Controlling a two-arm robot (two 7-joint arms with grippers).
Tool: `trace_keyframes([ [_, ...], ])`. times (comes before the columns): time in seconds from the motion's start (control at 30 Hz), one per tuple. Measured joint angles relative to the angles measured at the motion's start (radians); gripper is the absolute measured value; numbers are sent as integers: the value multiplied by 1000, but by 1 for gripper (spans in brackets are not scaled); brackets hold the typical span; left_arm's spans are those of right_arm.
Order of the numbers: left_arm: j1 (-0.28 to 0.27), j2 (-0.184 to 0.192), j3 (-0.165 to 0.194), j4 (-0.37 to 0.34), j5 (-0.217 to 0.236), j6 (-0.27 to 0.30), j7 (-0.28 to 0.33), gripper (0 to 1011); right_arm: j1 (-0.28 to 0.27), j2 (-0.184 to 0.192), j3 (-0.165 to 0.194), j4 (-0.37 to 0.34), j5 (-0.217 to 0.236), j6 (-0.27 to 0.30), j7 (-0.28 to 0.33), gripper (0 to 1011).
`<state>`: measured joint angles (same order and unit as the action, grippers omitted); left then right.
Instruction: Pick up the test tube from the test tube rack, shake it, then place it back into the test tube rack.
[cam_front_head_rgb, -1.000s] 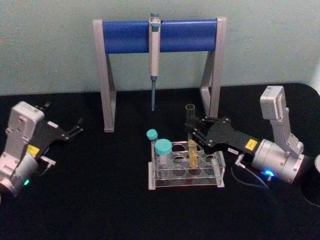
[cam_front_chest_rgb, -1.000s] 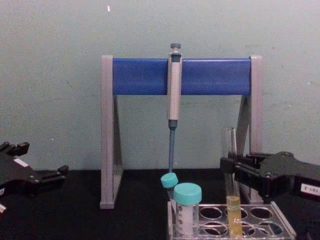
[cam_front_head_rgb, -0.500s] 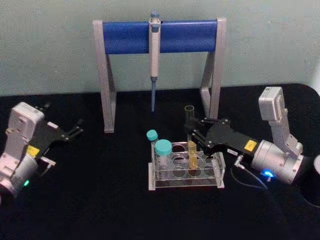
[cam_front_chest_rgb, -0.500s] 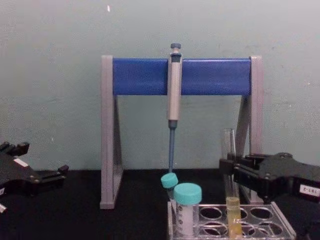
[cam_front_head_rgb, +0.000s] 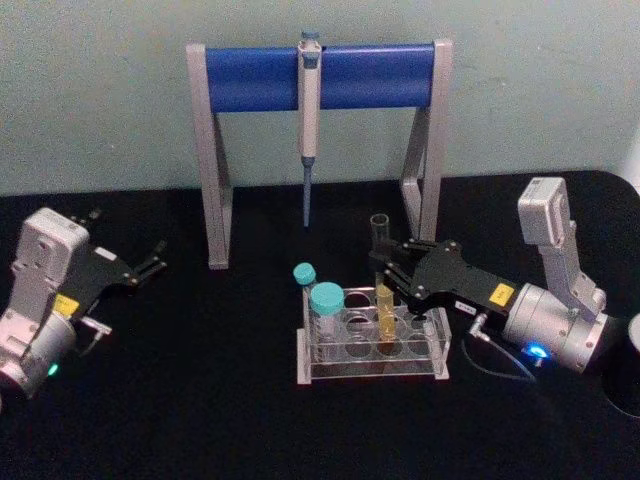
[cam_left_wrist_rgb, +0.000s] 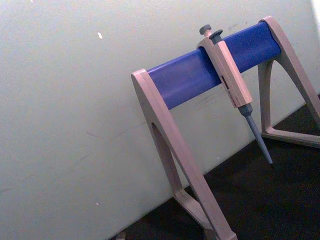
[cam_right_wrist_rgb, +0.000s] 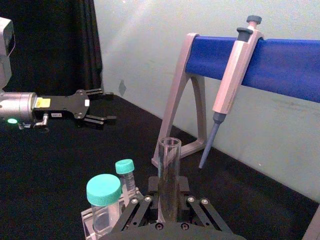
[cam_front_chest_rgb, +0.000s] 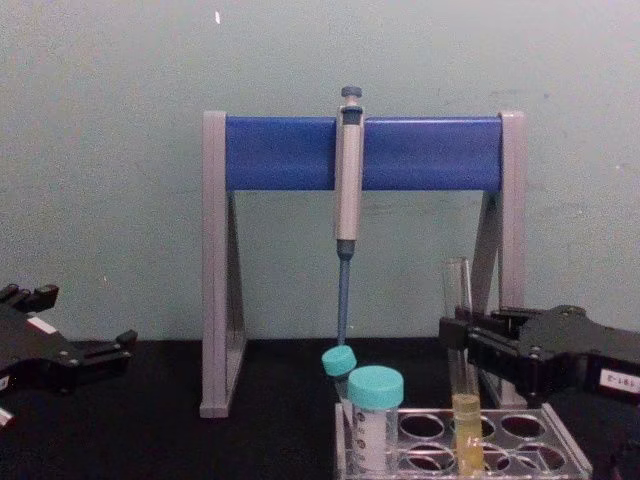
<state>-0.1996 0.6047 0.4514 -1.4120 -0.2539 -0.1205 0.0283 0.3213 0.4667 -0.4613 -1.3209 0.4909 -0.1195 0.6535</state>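
Nearest me, the test tube rack (cam_front_head_rgb: 370, 369) sits on the black table (cam_front_head_rgb: 200, 400), with two teal-capped tubes (cam_front_head_rgb: 325, 298) at its 9 o'clock end. The test tube (cam_front_head_rgb: 385, 312) stands upright in one of its holes, yellow liquid low. My right gripper (cam_front_head_rgb: 383, 268), reaching in from 4 o'clock, is closed on the tube above the rack. My left gripper (cam_front_head_rgb: 150, 257) rests at the rack's 9 o'clock, well apart, fingers spread, empty. At 12 o'clock, the grey stand (cam_front_head_rgb: 213, 150) carries a hanging pipette (cam_front_head_rgb: 309, 110).
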Motion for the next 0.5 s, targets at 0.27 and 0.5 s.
trace_keyframes([
  [0.27, 0, 0, 0, 0, 0, 0, 0, 1002, 0, 0, 0, 0, 0, 0, 0, 372],
  [0.5, 0, 0, 0, 0, 0, 0, 0, 1001, 0, 0, 0, 0, 0, 0, 0, 594],
])
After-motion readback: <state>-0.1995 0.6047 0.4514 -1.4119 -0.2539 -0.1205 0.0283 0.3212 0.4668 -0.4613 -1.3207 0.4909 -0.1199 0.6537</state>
